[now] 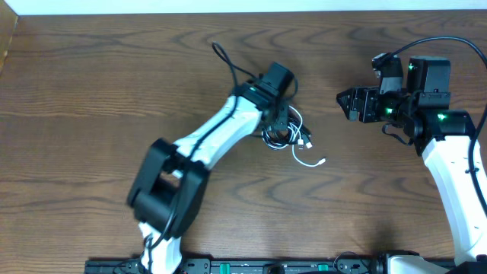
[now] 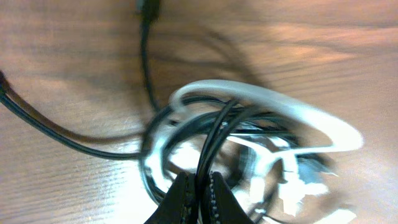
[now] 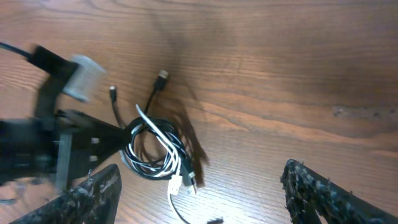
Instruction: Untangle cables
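**Position.** The cords lie in one tangled coil near the middle of the worktop (image 1: 91, 91), directly under my left hand (image 2: 200, 198). My right hand (image 1: 344, 104) hovers well apart from the coil, off to its side.

**Hand state.** The left hand's fingers are together, clamped on strands of black cord (image 2: 149, 155) where they cross the near rim of the coil. I cannot tell how many strands are caught. The right hand's fingers stand wide apart and hold nothing.

**Count.**
- Cords: at least three, two black cords and one white cord (image 2: 292, 112).
- Hands: two.
- Free ends: the right wrist view shows a metal-tipped plug (image 3: 163, 76) on a dark tail standing clear of the coil, and a white plug (image 3: 176, 185) at the coil's near edge. The other ends I cannot sort out with certainty.

**Handling, as judged.**
- The cords look thin, light and limp. They should follow a pull with no real resistance and will not hold a shape.
- The jackets look smooth, so a loose pinch may slip.
- The plugs are the only stiff parts and will likely snag when drawn through a loop.

**Where to take hold.** Grip a free tail just behind its plug, not the crowded centre.
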Tool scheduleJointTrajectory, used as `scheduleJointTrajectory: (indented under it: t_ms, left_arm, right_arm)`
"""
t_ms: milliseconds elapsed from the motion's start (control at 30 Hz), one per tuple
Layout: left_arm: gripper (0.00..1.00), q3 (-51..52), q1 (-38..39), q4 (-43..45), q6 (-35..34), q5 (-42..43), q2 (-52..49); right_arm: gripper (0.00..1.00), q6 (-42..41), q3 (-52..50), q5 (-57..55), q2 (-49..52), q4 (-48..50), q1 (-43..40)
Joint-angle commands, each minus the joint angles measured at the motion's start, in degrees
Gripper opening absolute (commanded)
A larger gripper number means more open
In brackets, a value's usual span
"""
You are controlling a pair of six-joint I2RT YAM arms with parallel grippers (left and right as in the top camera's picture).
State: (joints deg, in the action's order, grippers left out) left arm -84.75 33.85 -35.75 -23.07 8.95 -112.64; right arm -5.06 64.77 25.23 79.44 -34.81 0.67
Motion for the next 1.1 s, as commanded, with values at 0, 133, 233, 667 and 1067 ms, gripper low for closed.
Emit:
scheduleJointTrajectory:
  t_ms: [0, 133, 233, 667, 1067]
  left_arm:
    - [0.08, -0.1, -2.8, 0.0, 6.4, 13.2, 6.5]
    - [0.07, -0.1, -5.0, -0.3, 6.6, 23.7, 7.2]
    - [0.08, -0.1, -6.4, -0.7, 6.5, 29.4, 7.2]
    - [0.07, -0.1, -10.7, -1.1, 4.8, 43.6, 7.2]
    - [0.07, -0.1, -10.7, -1.5, -0.4, 39.5, 7.2]
  right_arm:
    - [0.77, -1.2, 1.1, 5.0, 0.0, 0.8, 0.6]
    - [0.73, -2.7, 1.1, 5.4, 0.0, 0.8, 1.6]
    - [0.71, -2.6, 1.1, 5.3, 0.0, 0.7, 3.3]
    - [0.53, -2.6, 1.1, 4.2, 5.3, 0.9, 10.7]
    - [0.34, -3.8, 1.1, -3.0, 11.5, 2.3, 17.4]
